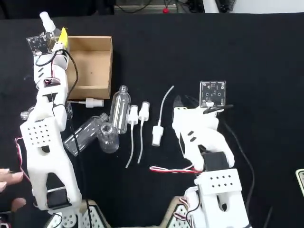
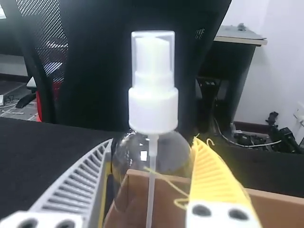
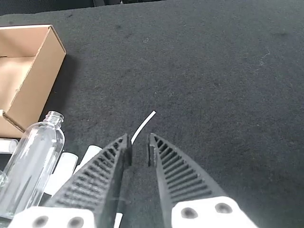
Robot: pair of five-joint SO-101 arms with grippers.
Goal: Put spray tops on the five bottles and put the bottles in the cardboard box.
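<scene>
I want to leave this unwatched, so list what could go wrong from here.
1. The left hand holds the capped bottle at a corner of the cardboard box, not clearly over its inside; released, it might catch the wall and fall outside.
2. The uncapped bottles are bunched beside the left arm; a swing back may roll or topple them.
3. Two spray tops lie close together; the right hand might snag both.

On the black bench [image 1: 256, 61], a cardboard box [image 1: 90, 66] is set just beside the left tool [image 1: 53, 38]. Two uncapped bottles [image 1: 119, 108] and four loose spray tops [image 1: 144, 113] are laid flat, and a third uncapped bottle stands upright, between that box and the right tool [image 1: 183, 99].
</scene>
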